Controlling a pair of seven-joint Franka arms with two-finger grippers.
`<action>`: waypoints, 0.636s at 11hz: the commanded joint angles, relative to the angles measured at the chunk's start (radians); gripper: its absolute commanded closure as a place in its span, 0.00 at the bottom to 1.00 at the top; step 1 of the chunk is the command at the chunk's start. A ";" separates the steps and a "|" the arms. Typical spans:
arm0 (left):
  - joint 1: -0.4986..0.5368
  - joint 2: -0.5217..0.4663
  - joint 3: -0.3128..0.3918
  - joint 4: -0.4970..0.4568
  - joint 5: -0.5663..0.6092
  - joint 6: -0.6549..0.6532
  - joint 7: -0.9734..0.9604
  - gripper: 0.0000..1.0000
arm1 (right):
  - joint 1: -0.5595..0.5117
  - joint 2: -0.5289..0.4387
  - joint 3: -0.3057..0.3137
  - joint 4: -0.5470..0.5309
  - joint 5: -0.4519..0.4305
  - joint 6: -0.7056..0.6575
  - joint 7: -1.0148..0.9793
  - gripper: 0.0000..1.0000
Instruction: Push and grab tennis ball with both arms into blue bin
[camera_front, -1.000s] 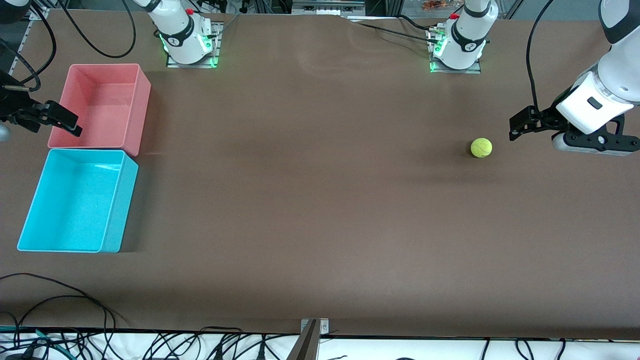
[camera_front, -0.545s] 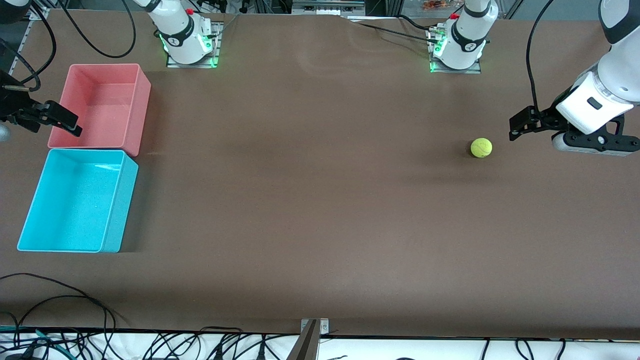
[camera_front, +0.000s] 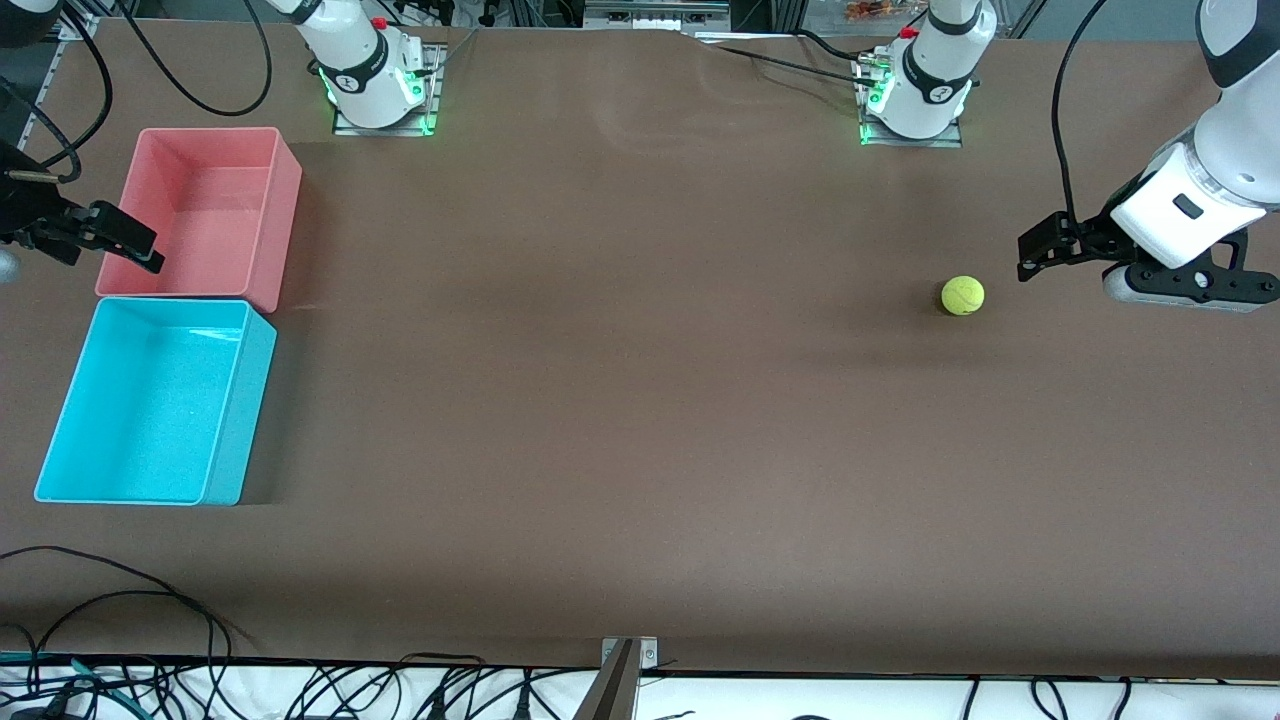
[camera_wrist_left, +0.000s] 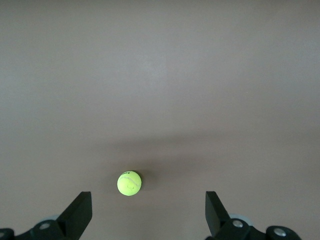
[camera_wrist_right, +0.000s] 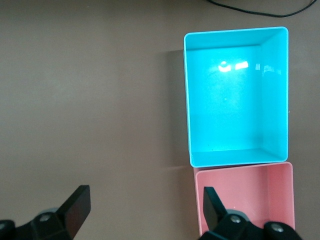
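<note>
The tennis ball (camera_front: 962, 295) lies on the brown table toward the left arm's end. My left gripper (camera_front: 1040, 248) hovers high above it, open and holding nothing. In the left wrist view the ball (camera_wrist_left: 129, 183) sits just ahead of the wide-open left gripper (camera_wrist_left: 148, 201), closer to one finger. The blue bin (camera_front: 240, 420) stands at the right arm's end, with nothing in it. My right gripper (camera_front: 130, 238) hangs open at the pink bin's outer edge. From the right wrist view, the blue bin (camera_wrist_right: 235, 100) shows ahead of the open right gripper (camera_wrist_right: 144, 199).
A pink bin (camera_front: 282, 215) touches the blue bin on the side farther from the front camera; it also shows as the pink bin (camera_wrist_right: 250, 195) under one right finger. Both arm bases (camera_front: 380, 90) (camera_front: 915, 95) stand along the table's back edge. Black cables (camera_front: 110, 600) trail over the front edge.
</note>
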 joint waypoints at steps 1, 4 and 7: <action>0.006 0.000 -0.005 0.012 -0.007 -0.014 0.012 0.00 | -0.004 0.011 0.001 0.031 -0.005 -0.022 -0.015 0.00; 0.011 0.009 0.003 0.020 -0.007 -0.014 0.017 0.00 | -0.003 0.011 0.002 0.031 -0.005 -0.021 0.002 0.00; 0.115 0.028 0.003 0.045 -0.008 -0.014 0.009 0.00 | -0.004 0.011 0.002 0.031 -0.005 -0.021 -0.007 0.00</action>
